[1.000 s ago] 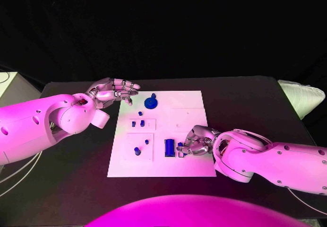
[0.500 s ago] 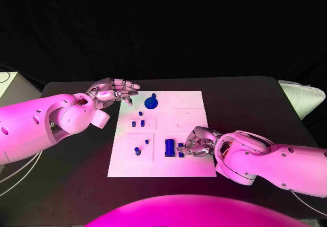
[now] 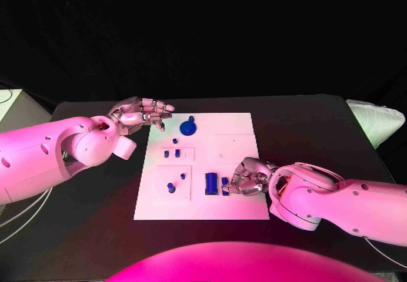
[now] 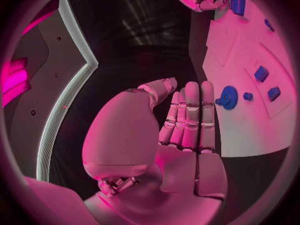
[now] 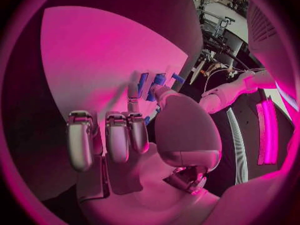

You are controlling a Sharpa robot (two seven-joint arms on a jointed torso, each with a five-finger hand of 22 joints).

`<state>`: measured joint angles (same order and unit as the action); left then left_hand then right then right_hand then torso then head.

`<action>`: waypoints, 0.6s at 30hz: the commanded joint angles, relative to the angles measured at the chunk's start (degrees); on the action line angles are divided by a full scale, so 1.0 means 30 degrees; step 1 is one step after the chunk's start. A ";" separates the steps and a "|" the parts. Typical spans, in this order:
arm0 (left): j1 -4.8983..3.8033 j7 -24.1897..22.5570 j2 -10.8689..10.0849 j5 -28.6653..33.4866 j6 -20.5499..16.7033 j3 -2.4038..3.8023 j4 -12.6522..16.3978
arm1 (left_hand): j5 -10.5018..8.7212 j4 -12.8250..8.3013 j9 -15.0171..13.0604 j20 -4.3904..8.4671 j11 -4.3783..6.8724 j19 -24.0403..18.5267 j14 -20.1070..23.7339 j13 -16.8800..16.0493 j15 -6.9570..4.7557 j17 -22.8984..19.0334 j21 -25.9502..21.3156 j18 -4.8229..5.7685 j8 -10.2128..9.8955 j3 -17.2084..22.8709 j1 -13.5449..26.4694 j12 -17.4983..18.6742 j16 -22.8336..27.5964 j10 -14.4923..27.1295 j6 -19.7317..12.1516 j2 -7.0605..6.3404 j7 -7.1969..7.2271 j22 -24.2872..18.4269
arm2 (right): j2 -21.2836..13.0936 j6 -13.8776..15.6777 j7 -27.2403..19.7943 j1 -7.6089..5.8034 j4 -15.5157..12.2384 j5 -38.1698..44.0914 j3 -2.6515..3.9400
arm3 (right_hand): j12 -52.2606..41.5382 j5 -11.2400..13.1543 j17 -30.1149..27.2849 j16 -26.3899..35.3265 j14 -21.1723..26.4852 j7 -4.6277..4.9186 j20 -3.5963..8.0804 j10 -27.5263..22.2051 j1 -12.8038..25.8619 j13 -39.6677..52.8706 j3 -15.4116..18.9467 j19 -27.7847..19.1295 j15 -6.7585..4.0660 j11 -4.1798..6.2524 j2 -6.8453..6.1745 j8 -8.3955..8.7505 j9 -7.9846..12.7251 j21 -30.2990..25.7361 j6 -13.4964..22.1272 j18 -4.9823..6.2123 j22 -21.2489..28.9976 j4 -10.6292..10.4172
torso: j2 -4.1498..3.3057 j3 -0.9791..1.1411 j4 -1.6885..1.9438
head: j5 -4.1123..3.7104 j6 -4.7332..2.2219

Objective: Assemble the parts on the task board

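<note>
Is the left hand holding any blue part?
No, the left hand hovers by the task board edge, holding nothing.

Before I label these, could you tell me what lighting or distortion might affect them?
Head view: magenta light tints the white task board and both arms; the background is black. Left wrist view: fisheye bends the board's edges beside the left hand. Right wrist view: the right hand looms large near the small blue parts.

We note a matt, smooth task board (image 3: 229, 126) on a matt black desk (image 3: 305, 123); both arms' casings (image 3: 51, 150) are glossy plastic, hands (image 3: 140, 113) polished metal.
</note>
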<state>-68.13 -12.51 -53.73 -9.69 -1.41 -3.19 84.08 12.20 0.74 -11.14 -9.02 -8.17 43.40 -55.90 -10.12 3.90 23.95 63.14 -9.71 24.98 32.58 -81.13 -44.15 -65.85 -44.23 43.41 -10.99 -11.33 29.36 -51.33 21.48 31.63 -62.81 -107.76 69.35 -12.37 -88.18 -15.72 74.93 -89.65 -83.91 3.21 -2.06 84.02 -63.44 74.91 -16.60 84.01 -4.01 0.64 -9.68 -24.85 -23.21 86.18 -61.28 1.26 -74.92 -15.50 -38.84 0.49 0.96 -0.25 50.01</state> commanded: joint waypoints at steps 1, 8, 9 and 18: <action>-0.0005 -0.0075 0.0036 -0.0054 0.0347 0.0012 0.0031 | 0.0112 0.0163 0.0039 -0.0159 0.0040 -0.0008 0.0134 0.0036 0.0001 -0.0032 -0.0144 -0.0289 0.0110 0.0017 0.0155 -0.0093 -0.0110 0.0175 -0.0176 -0.0018 -0.0139 -0.0040 | -0.0018 -0.0724 -0.0199 0.0032 -0.0005 0.0221 -0.0004 | -0.0096 0.1906 0.5023 -0.0118 -0.2029 -0.0054 0.0125 0.1811 -0.1185 0.4837 -0.0184 0.1695 -0.0145 0.0140 -0.0208 -0.0129 0.0099 0.0006 0.0049 -0.0171 -0.4698 0.0303 | -0.0001 -0.0007 0.0000 | 0.0009 -0.0003; -0.0004 -0.0087 0.0061 -0.0081 0.0361 0.0012 0.0008 | 0.0115 0.0158 0.0041 -0.0158 0.0043 -0.0006 0.0137 0.0037 -0.0002 -0.0033 -0.0149 -0.0292 0.0120 0.0029 0.0141 -0.0102 -0.0113 0.0176 -0.0180 -0.0013 -0.0137 -0.0044 | 0.0041 -0.0887 -0.0225 0.0088 0.0152 0.0495 -0.0004 | -0.0050 0.2717 0.5023 -0.0118 -0.2029 -0.0063 0.0124 0.1796 -0.2034 0.4822 -0.0217 0.1687 -0.0147 0.0147 -0.0487 -0.0151 0.0197 -0.0022 0.0032 -0.0166 -0.4690 0.0585 | 0.0011 -0.0010 -0.0001 | -0.0015 -0.0003; -0.0004 -0.0093 0.0063 -0.0084 0.0365 0.0012 0.0009 | 0.0115 0.0158 0.0041 -0.0158 0.0043 -0.0006 0.0137 0.0037 -0.0002 -0.0033 -0.0149 -0.0292 0.0120 0.0029 0.0141 -0.0102 -0.0113 0.0176 -0.0180 -0.0013 -0.0137 -0.0044 | 0.0042 -0.0818 -0.0206 0.0093 0.0209 0.0595 -0.0004 | -0.0032 0.2750 0.5023 -0.0118 -0.2029 -0.0067 0.0125 0.1789 -0.2096 0.4816 -0.0232 0.1686 -0.0148 0.0150 -0.0479 -0.0153 0.0204 -0.0022 0.0027 -0.0166 -0.4690 0.0602 | 0.0016 -0.0012 0.0002 | -0.0014 -0.0003; -0.0004 -0.0142 0.0087 -0.0092 0.0358 0.0012 0.0001 | 0.0115 0.0158 0.0041 -0.0158 0.0043 -0.0006 0.0137 0.0037 -0.0002 -0.0033 -0.0149 -0.0292 0.0120 0.0029 0.0141 -0.0102 -0.0113 0.0176 -0.0180 -0.0013 -0.0137 -0.0044 | 0.0162 -0.0395 -0.0103 0.0107 0.0673 0.1106 -0.0004 | -0.0051 0.2584 0.5023 -0.0118 -0.2029 -0.0080 0.0133 0.1797 -0.2296 0.4824 -0.0353 0.1692 -0.0161 0.0166 -0.0327 -0.0173 0.0244 0.0000 -0.0020 -0.0170 -0.4696 0.0579 | 0.0009 -0.0012 0.0003 | -0.0060 -0.0003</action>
<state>-68.13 -12.46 -53.60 -9.80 -1.29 -3.19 83.99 12.20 0.88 -11.08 -9.02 -7.98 43.41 -55.90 -10.07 3.90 23.91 62.91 -9.71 24.97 32.73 -81.13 -44.14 -65.85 -44.04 43.20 -10.99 -11.13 29.29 -50.94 20.42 31.50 -62.59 -105.92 71.04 -12.33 -88.17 -7.62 74.92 -89.65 -83.91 3.12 -2.06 84.02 -69.79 74.94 -17.40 84.01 -4.01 0.64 -10.62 -25.27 -22.57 86.18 -61.37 1.26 -74.94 -13.81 -38.80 0.46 0.96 -0.41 50.01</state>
